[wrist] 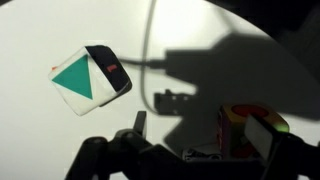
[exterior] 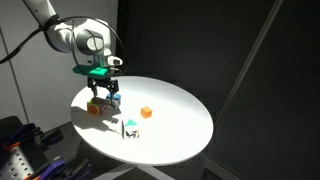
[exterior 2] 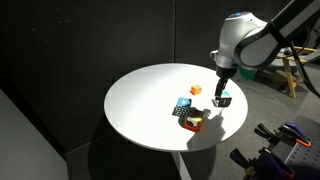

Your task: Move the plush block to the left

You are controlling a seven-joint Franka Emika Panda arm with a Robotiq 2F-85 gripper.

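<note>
The plush block (exterior: 96, 106), dark red with yellow patches, sits near the table's edge and also shows in an exterior view (exterior 2: 193, 122). My gripper (exterior: 106, 94) hangs open well above the table in both exterior views (exterior 2: 222, 97). In the wrist view the gripper (wrist: 200, 145) is open and empty. The plush block (wrist: 236, 132) lies low on the right, partly hidden behind one finger. The finger does not touch it.
The round white table (exterior: 180, 120) also holds a small orange cube (exterior: 146, 112) (exterior 2: 196, 89) and a blue-and-white cube (exterior: 130, 127) (exterior 2: 183, 105) (wrist: 88, 78). The arm's dark shadow falls across the tabletop. Dark panels stand on some sides of the table.
</note>
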